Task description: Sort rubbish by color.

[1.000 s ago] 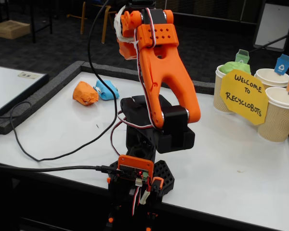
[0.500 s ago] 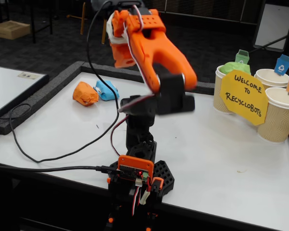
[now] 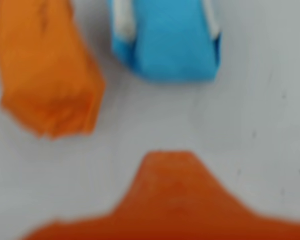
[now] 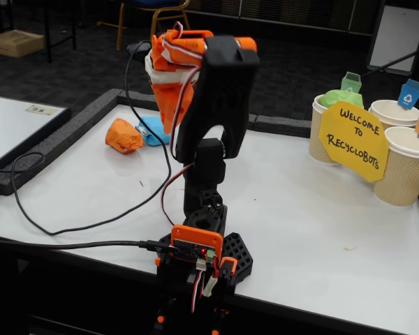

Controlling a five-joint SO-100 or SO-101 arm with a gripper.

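Note:
An orange paper wad point(image 4: 123, 135) and a light blue wad point(image 4: 151, 130) lie side by side on the white table point(image 4: 300, 209) at the back left. My gripper point(image 4: 169, 125) hangs pointing down just in front of and above them, partly covering the blue one. The wrist view is blurred and shows the orange wad point(image 3: 45, 75) at upper left and the blue wad point(image 3: 165, 40) at top centre. One orange finger point(image 3: 167, 195) rises from the bottom edge, and nothing is held. A green wad point(image 4: 337, 98) sits in the leftmost paper cup point(image 4: 321, 139).
Three paper cups with colored tags stand at the right, behind a yellow sign point(image 4: 353, 141). A black cable point(image 4: 91, 223) loops across the table's left side. The arm's base point(image 4: 199, 251) is clamped at the front edge. A raised grey border point(image 4: 63, 132) runs along the table's left.
The arm has swung left and forward, away from the cups, and its gripper has tipped down over the orange and blue wads. The wads and cups have not moved.

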